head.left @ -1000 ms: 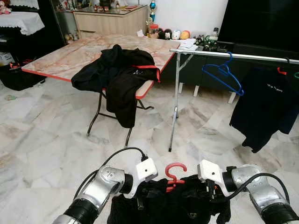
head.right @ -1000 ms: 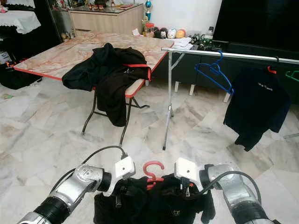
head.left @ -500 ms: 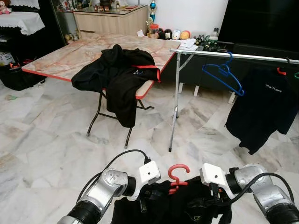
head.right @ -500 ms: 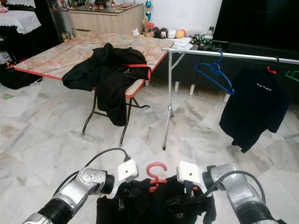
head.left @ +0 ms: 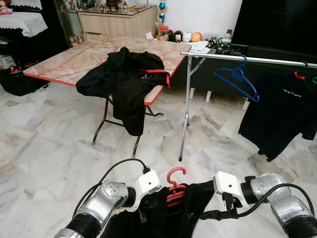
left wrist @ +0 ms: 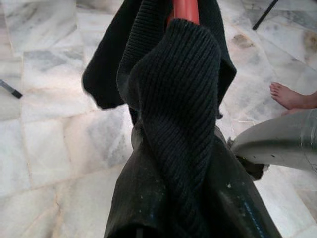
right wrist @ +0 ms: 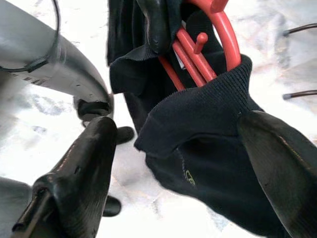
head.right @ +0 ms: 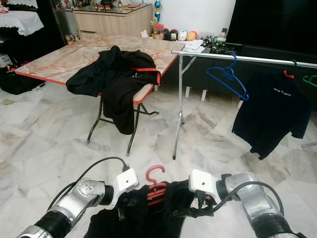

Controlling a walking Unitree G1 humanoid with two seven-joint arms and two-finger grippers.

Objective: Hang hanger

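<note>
- A red hanger [head.left: 174, 184] with a black garment [head.left: 163, 213] draped on it is held low in front of the robot, above the marble floor [head.left: 49, 144], its hook pointing up so it can later catch a rail
- The left claw [head.left: 142, 214] is closed on the garment's ribbed knit fabric near the hanger's neck; the left wrist view shows cloth bunched between its fingers [left wrist: 148, 198], which seems to be what steadies that side
- The right claw [head.left: 225, 213] sits at the other side of the garment; in the right wrist view its fingers [right wrist: 84, 163] stand spread apart with the collar between them, not visibly clamped
- A metal clothes rail [head.left: 247, 58] stands ahead, well apart from the robot, carrying a blue hanger [head.left: 237, 79] and a dark shirt [head.left: 280, 114] on its own hanger
- A folding tabletop [head.left: 74, 59] has a black jacket [head.left: 126, 79] hanging over its near right edge
- A person's bare foot [left wrist: 290, 95] rests on the floor nearby
- Judging by this, the hanger has yet to be carried over and hooked on
</note>
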